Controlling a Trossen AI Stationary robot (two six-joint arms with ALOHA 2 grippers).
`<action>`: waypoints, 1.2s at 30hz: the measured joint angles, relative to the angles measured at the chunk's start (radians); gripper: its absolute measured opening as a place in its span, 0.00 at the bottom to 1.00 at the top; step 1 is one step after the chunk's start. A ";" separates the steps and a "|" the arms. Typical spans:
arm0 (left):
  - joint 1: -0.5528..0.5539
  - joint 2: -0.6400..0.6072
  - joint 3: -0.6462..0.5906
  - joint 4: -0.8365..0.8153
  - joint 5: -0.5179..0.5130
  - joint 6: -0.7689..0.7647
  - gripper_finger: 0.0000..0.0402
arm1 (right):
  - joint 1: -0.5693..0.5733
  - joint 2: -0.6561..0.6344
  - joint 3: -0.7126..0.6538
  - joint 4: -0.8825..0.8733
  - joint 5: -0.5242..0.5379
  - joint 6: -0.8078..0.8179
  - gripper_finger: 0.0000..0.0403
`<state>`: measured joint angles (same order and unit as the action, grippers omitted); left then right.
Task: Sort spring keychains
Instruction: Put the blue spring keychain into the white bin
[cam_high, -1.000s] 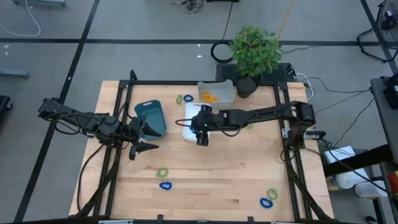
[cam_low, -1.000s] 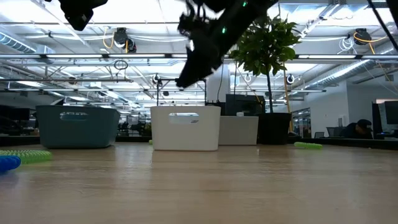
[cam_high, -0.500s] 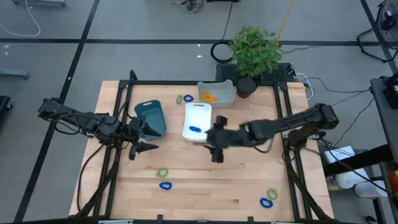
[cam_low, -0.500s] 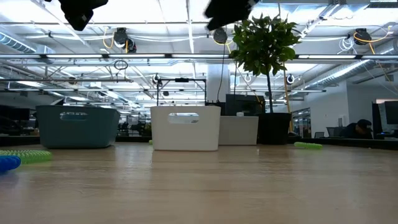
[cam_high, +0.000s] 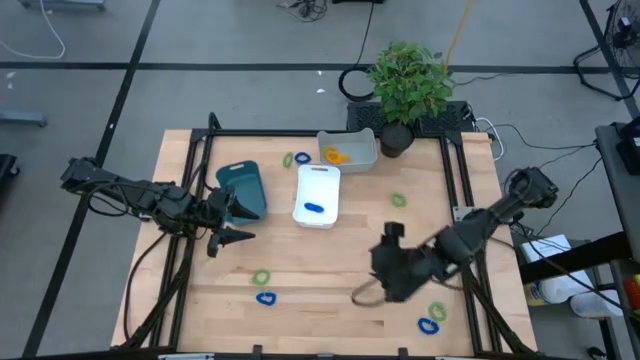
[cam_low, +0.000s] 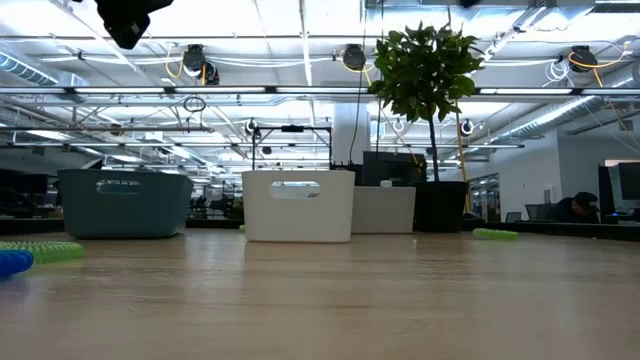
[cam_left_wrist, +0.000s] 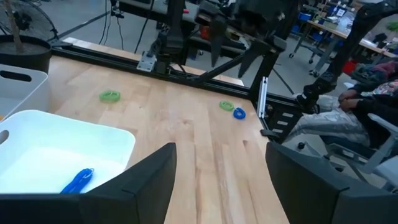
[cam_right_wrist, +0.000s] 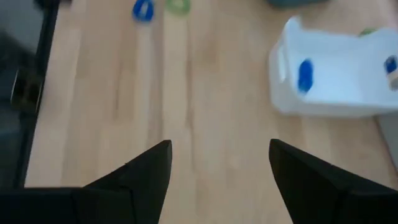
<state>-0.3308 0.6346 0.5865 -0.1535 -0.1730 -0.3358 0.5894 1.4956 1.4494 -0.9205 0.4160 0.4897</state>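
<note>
Two arms show in the high view. The left tool (cam_high: 238, 222) sits at nine o'clock on the table (cam_high: 330, 290), fingers apart and empty, by the teal tray (cam_high: 243, 188). The right tool (cam_high: 392, 272) is at five o'clock. A blue keychain (cam_high: 314, 209) lies in the white tray (cam_high: 318, 195). An orange keychain (cam_high: 335, 155) lies in the clear tray (cam_high: 350, 148) at twelve o'clock. Green and blue ones lie loose on the wood at seven and five o'clock.

Low view: the teal and white trays stand side by side.

Left wrist view: the tool's fingers stand apart, with nothing between them.

Right wrist view: the right tool's fingers (cam_right_wrist: 140, 171) are apart and empty.
</note>
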 joint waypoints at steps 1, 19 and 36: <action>0.000 0.000 0.000 0.000 0.000 -0.008 0.63 | 0.026 0.000 0.000 -0.022 0.000 0.023 0.64; 0.000 0.000 0.000 0.000 0.019 -0.040 0.63 | 0.373 0.000 0.000 -0.126 0.001 0.511 0.64; 0.000 0.000 0.000 0.000 0.019 -0.044 0.63 | 0.446 0.064 -0.001 -0.156 -0.160 0.653 0.64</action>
<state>-0.3309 0.6350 0.5865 -0.1535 -0.1545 -0.3794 1.0359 1.5599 1.4487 -1.0762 0.2558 1.1424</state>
